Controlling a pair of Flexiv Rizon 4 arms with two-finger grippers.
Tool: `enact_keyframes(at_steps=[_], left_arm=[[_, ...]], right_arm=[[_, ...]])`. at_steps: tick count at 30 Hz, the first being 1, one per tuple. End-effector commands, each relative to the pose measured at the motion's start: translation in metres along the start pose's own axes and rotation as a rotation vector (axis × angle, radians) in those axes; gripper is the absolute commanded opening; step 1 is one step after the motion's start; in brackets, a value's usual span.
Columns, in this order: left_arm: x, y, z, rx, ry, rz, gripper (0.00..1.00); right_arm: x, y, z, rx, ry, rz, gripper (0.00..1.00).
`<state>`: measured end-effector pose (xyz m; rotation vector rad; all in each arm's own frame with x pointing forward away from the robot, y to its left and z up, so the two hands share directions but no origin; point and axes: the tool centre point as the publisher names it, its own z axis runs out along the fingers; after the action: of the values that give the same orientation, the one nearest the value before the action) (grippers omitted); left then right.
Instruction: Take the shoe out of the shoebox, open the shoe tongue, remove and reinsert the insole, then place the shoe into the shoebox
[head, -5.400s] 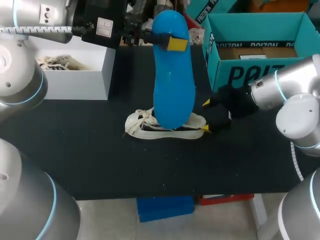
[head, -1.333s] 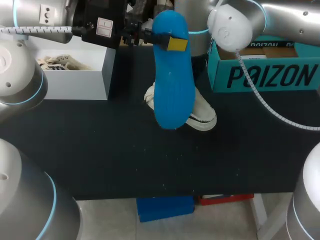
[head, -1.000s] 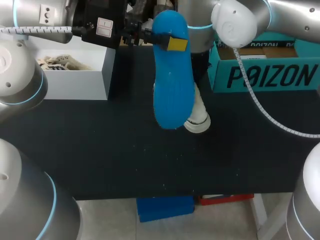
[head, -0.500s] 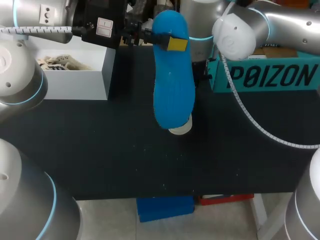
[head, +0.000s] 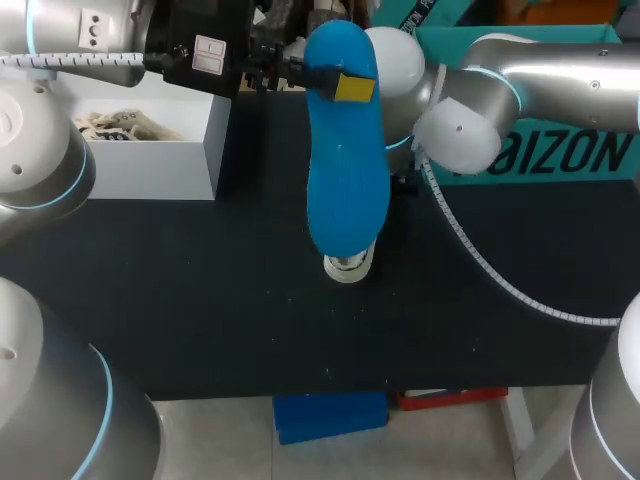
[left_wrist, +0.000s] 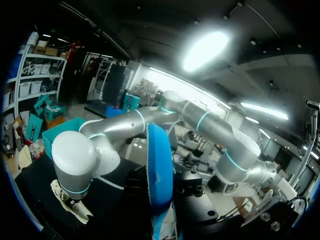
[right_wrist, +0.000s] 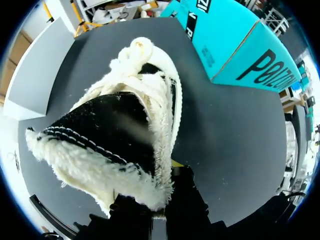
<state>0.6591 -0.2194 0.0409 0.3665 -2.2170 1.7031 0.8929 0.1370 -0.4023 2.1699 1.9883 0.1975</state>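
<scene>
My left gripper (head: 340, 82) is shut on the top end of the blue insole (head: 346, 170), which hangs upright above the middle of the table. In the left wrist view the insole (left_wrist: 159, 170) stands edge-on ahead of that gripper. My right arm reaches in behind the insole, its gripper hidden there in the head view. The white fleecy shoe (head: 349, 265) peeks out under the insole's lower end. In the right wrist view my right gripper (right_wrist: 165, 172) is shut on the shoe's (right_wrist: 125, 130) collar edge, the dark opening facing the camera. The teal shoebox (head: 590, 155) sits at the back right.
A white open box (head: 150, 150) with another shoe in it stands at the back left. The black table (head: 200, 300) stretches bare across the front. My right arm's elbow (head: 460, 130) hangs over the shoebox's front wall.
My right arm has swung the shoe round from lying sideways to end-on beneath the insole, shifting it left and toward the front. The left arm and insole have stayed still.
</scene>
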Motion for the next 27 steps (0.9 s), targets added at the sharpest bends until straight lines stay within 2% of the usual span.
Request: enact_keyframes(at_steps=[1, 9, 13, 14, 15, 17, 23, 27], left_arm=[[0.000, 0.000, 0.001, -0.002, -0.004, -0.002, 0.00], [0.000, 0.000, 0.001, -0.002, -0.004, -0.002, 0.00], [0.000, 0.000, 0.001, -0.002, -0.004, -0.002, 0.00], [0.000, 0.000, 0.001, -0.002, -0.004, -0.002, 0.00], [0.000, 0.000, 0.001, -0.002, -0.004, -0.002, 0.00], [0.000, 0.000, 0.001, -0.002, -0.004, -0.002, 0.00], [0.000, 0.000, 0.001, -0.002, -0.004, -0.002, 0.00], [0.000, 0.000, 0.001, -0.002, -0.004, -0.002, 0.00]], right_arm=[[0.004, -0.002, 0.004, -0.026, -0.007, -0.035, 0.00], [-0.003, 0.002, 0.005, -0.036, -0.029, -0.088, 0.00], [-0.009, 0.005, 0.005, -0.002, -0.024, -0.068, 0.00], [-0.011, 0.006, 0.005, 0.009, -0.016, -0.057, 0.34], [-0.013, 0.007, 0.003, 0.017, -0.016, -0.036, 1.00], [-0.018, 0.008, -0.002, 0.045, 0.014, 0.012, 1.00], [-0.033, 0.010, -0.029, 0.098, 0.214, 0.140, 1.00], [-0.039, 0.009, -0.052, 0.087, 0.452, 0.195, 1.00]])
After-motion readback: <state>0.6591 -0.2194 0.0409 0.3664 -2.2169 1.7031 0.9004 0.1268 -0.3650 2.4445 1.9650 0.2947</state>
